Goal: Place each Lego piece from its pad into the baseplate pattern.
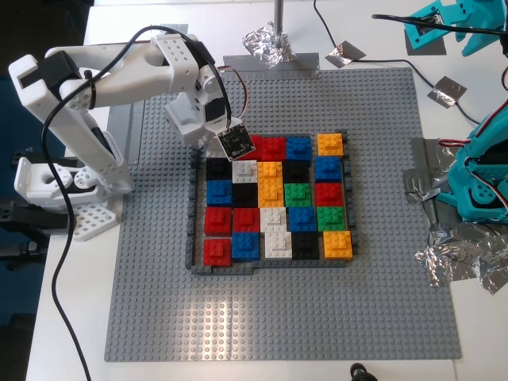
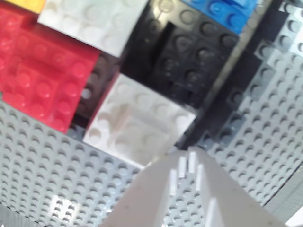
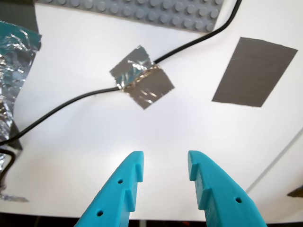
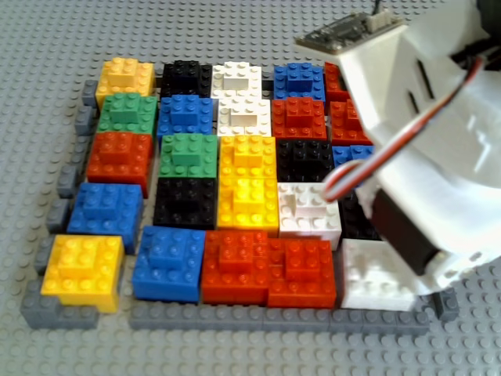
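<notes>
Your baseplate pattern (image 1: 270, 202) is a mosaic of red, blue, black, white, yellow-orange and green bricks, framed in dark grey strips (image 1: 193, 208) on a light grey studded plate (image 1: 238, 317). Your worktop (image 1: 476, 317) is white, the pad (image 3: 255, 71) matte grey, the foil lumps (image 1: 268, 44) silver. Your first gripper (image 3: 163, 182) is white, your second gripper (image 2: 189, 198) turquoise.

Our first gripper (image 1: 208, 136) covers the mosaic's corner cell in the exterior view; jaw stance unreadable. First wrist view is blurred, with the white brick (image 2: 142, 122) half behind a finger. Second gripper (image 3: 165, 182) cut off by frame edge.
</notes>
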You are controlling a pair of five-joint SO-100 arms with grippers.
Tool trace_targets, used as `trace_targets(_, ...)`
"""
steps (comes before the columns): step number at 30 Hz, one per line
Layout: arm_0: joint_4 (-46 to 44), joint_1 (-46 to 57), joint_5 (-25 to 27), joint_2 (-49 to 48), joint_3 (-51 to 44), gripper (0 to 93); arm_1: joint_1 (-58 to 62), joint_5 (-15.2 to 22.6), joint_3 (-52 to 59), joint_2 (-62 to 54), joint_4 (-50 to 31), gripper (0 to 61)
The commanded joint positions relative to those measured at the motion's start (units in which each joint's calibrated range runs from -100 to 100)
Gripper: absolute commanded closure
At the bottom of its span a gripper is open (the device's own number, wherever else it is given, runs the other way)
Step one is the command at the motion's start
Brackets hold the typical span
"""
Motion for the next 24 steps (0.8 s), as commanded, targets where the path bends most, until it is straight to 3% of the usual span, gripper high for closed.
trace_targets(1, 0.0, 0.0, 0.2, -1.8, -0.8, 81.5, 2.6, -0.5, -6.4, -2.0, -2.1, 61.2)
trace_targets(24, 0.0, 0.4, 0.2, -1.8, -0.8, 81.5, 4.5, 3.9, -9.7, -7.2, 1.9, 61.2)
